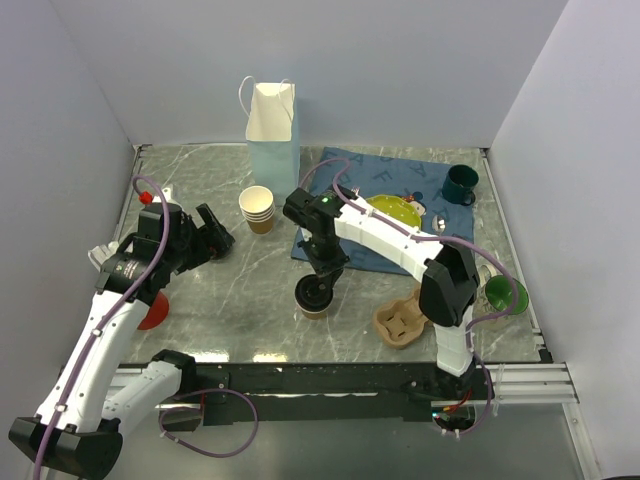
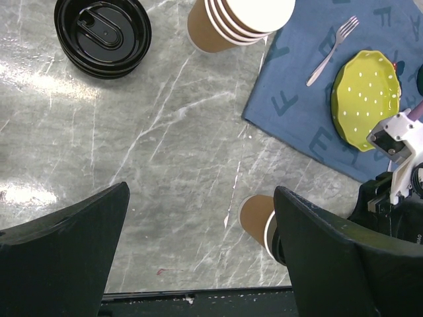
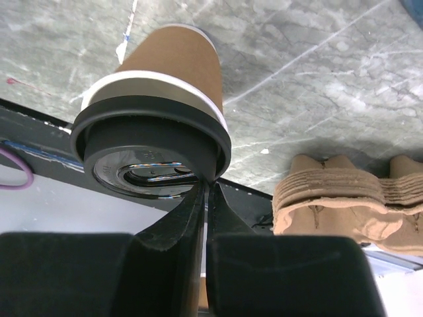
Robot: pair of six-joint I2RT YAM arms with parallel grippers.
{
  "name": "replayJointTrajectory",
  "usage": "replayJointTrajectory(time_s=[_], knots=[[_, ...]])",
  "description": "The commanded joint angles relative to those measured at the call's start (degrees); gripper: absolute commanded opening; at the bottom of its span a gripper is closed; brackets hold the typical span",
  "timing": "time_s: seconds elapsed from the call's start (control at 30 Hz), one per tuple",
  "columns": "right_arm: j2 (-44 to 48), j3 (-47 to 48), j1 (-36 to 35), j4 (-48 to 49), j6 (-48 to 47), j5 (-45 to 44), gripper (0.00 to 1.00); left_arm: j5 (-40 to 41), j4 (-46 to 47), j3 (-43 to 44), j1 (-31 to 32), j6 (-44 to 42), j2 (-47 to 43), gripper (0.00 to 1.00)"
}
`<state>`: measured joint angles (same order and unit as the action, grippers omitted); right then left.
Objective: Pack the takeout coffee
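- Right up close, the right fingers [image 3: 172,231], black and blunt, are pressed together with only a sliver of a slit between them. They have hold of nothing, and their tips sit at the rim of the round black plastic lid [image 3: 152,152].
- That lid caps the small brown paper takeout coffee cup [image 3: 172,72], which stands upright on the grey marbled counter [image 1: 230,290], just off the near edge of the blue cloth mat [image 1: 400,172].
- The left fingers [image 2: 66,251] are spread as wide as they go and are empty, hanging off the cloth's left side with the cup in sight between them.
- My read on handling: a paper wall like that is light and soft, so a hard squeeze would dent it.
- The glossy lid looks slippery and only snapped on, so lifting by the lid could pop it loose. Whether there is liquid inside, I cannot tell.
- Best hold, I'd say, is around the brown wall just under the white rolled rim, where the lid stiffens it. Grip gently and keep it upright.
- Past the cloth's far left corner stands the white paper bag with handles [image 1: 271,130], the likely destination.
- Nearer than the cloth's front edge lies a stack of brown moulded cardboard cup carriers [image 3: 344,198].
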<state>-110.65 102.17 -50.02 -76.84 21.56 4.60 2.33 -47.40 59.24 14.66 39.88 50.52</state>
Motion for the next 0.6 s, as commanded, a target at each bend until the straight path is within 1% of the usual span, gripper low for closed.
replayJointTrajectory(time_s=[0.0,0.17,0.37,0.47,0.57], knots=[[-1.06,3.64,-0.17,-13.25,1.11,-0.03,0.07,-0.75,2.31,1.14,0.02,-1.21,-0.34,0.97],[-1.67,3.83,-0.17,-13.25,1.2,0.06,0.09,-0.66,2.13,0.96,-0.07,-1.38,-0.6,0.97],[-1.06,1.89,-0.08,-13.25,1.03,-0.64,0.06,0.22,1.26,1.31,-0.07,-1.47,-1.04,0.97],[-0.97,1.54,-0.08,-13.34,0.76,-0.56,0.09,0.13,1.34,1.4,-0.07,-1.56,-1.13,0.97],[-1.15,1.72,-0.17,-13.34,0.94,-0.73,0.17,-0.39,1.6,1.14,-0.07,-1.56,-1.22,0.97]])
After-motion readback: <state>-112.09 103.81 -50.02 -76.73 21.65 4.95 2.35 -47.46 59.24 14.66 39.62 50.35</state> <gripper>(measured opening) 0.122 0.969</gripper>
